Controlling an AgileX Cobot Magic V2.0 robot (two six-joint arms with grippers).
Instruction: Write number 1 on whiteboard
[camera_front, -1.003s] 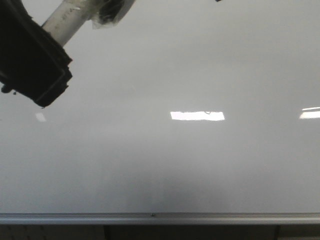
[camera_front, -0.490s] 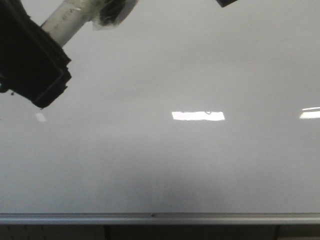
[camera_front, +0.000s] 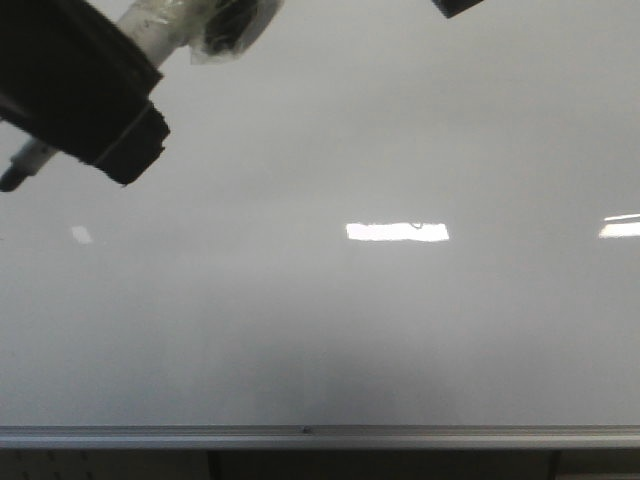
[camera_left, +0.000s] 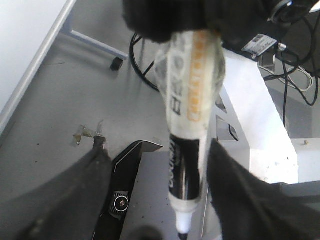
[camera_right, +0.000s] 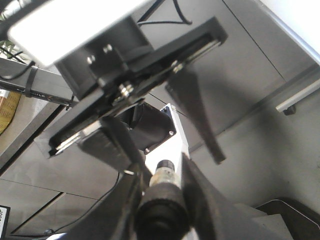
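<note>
Whiteboard (camera_front: 330, 330) is a glossy pale grey-white flat board filling nearly the whole front view, silver metal edge strip along its near edge, bright rectangular light glares on its surface. A small dark curved mark sits at the top edge of the central glare; too small to tell if it is marker ink. No clear number 1 stroke can be made out on the board; a sliver of the board's white face and edge also shows in the left wrist view (camera_left: 20, 35).
</note>
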